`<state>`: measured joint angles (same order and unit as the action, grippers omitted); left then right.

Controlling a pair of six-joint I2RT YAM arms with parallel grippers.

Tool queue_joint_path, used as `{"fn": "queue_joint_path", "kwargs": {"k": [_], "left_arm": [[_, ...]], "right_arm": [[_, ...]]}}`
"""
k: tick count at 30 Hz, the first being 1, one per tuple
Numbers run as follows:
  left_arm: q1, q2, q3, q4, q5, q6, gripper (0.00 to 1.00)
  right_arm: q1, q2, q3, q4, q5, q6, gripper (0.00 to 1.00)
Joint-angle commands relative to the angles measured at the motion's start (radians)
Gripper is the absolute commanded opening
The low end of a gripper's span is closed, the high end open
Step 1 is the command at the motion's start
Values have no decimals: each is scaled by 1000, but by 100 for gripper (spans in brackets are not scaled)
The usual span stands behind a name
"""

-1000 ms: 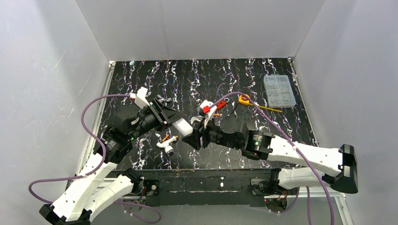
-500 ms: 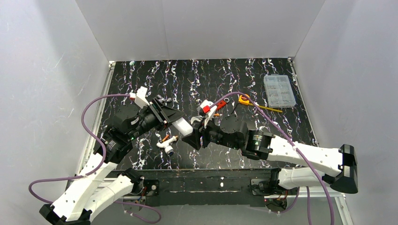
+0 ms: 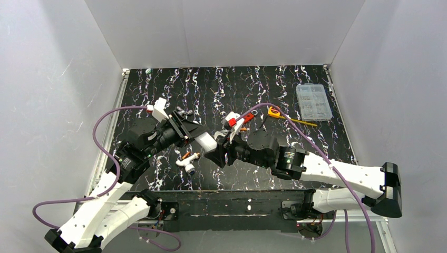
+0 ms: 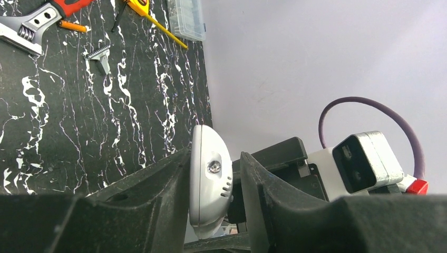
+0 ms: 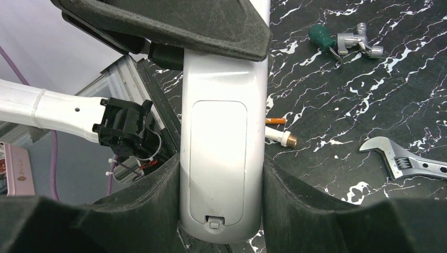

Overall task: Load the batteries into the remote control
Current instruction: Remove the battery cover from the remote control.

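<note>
The white remote control (image 3: 206,140) is held in the air between both grippers. My right gripper (image 5: 221,163) is shut on its lower end, one finger on each long side; the back faces the camera with the battery cover (image 5: 217,158) closed. My left gripper (image 4: 213,158) is shut on its other end (image 4: 208,184), one finger flat across the back. An orange battery (image 5: 275,120) lies on the mat beside the remote, and it also shows in the top view (image 3: 185,155). Another orange battery (image 4: 72,25) lies by the wrench.
A white tube-shaped tool (image 3: 187,164) with a brass tip (image 5: 289,140) lies below the remote. A red-handled wrench (image 3: 242,119), a yellow tool (image 3: 274,111) and a clear plastic box (image 3: 313,101) lie at the back right. A green-handled metal part (image 5: 342,41) lies farther off.
</note>
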<state>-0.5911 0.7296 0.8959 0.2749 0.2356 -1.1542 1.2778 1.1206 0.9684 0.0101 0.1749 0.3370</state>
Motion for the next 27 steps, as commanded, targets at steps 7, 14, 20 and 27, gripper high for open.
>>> {"fn": "queue_joint_path", "kwargs": {"k": [7,14,20,27], "left_arm": [[-1,-7,-2,49,31,7,32],[-1,-7,-4,51,33,7,26],[-1,-6,-2,50,36,9,16],[-1,-2,4,42,45,18,9]], "right_arm": [[5,-22,30,77,19,-4,12],[5,-21,33,76,15,-4,12],[5,-18,36,76,16,-5,12],[5,-12,46,77,15,-15,12]]}}
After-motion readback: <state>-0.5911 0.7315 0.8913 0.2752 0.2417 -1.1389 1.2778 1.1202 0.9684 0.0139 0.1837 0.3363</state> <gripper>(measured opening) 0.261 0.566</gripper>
